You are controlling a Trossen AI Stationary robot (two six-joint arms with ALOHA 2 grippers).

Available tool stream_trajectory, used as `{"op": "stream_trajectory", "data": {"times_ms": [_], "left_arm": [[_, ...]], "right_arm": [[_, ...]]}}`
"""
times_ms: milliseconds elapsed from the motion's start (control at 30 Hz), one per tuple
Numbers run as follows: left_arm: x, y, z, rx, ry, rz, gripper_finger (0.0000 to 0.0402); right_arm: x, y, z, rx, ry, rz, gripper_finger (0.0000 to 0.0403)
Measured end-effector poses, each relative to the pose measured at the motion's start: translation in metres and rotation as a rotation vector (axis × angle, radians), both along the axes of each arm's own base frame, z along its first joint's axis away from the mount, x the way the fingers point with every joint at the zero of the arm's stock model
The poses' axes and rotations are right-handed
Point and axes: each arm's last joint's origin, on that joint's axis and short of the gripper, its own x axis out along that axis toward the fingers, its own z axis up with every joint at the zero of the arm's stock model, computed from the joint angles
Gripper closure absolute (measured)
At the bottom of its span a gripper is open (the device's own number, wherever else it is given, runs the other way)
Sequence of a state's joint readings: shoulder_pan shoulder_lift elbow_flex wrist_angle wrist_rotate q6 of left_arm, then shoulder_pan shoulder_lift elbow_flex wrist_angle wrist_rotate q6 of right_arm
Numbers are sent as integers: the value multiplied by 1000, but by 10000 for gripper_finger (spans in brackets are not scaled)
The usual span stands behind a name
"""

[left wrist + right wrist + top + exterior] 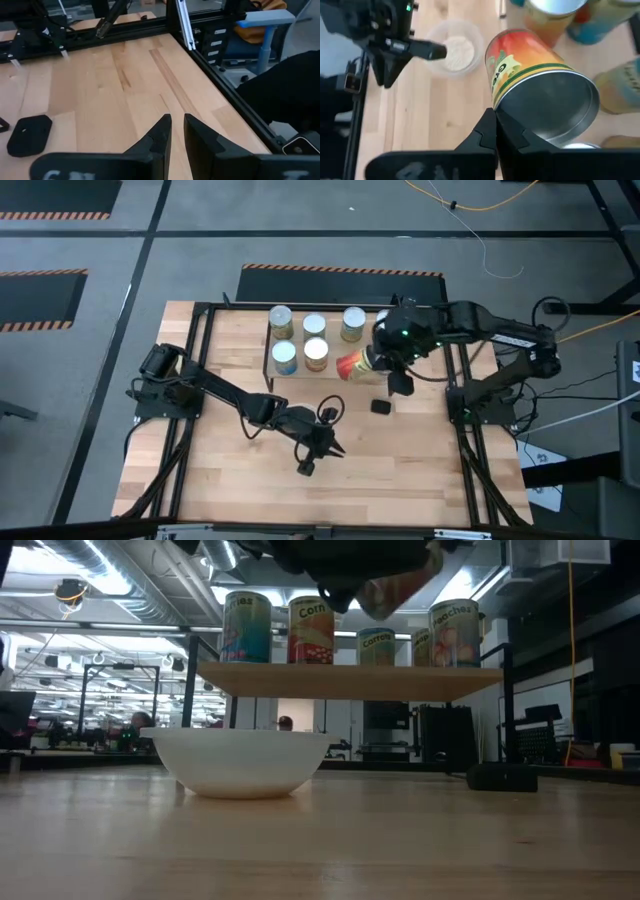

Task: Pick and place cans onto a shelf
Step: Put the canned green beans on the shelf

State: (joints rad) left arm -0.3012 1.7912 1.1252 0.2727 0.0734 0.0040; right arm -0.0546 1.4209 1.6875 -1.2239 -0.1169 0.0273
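Several cans stand upright on the shelf board (335,342), among them a green-labelled one (281,320) and a blue one (284,357); in the low view they line the shelf (350,682). My right gripper (380,362) is shut on an orange-and-red labelled can (352,367) over the shelf's right part. That can hangs tilted above the shelf (400,585). My left gripper (330,446) is well above the middle of the table, empty. Its fingers (160,135) are together but for a thin slit. My right gripper meets the orange can at its lower edge (496,102), where the label wall joins the silver round end (560,107). The fingers come from the table's right side and hide the contact itself. The can is lifted clear of the shelf and tilted.
A round bowl (245,760) with beige contents (454,47) sits on the table in front of the shelf. A small black block (381,407) lies right of centre. Black frame rails (465,430) run along the table's sides. Bare wood lies toward the near edge.
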Motion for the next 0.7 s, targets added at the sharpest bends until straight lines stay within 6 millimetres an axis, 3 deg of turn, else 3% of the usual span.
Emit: {"op": "stream_trajectory", "data": {"times_ms": [133, 467, 700], "left_arm": [[0, -1, 0, -1, -4, -3, 358], [0, -1, 1, -2, -7, -2, 358], [0, -1, 0, -1, -5, -2, 358]], "right_arm": [[10, -10, -11, 10, 108, 20, 403], [51, -22, -7, -69, 243, 108, 403], [71, -27, -24, -146, 358, 126, 403]]}}
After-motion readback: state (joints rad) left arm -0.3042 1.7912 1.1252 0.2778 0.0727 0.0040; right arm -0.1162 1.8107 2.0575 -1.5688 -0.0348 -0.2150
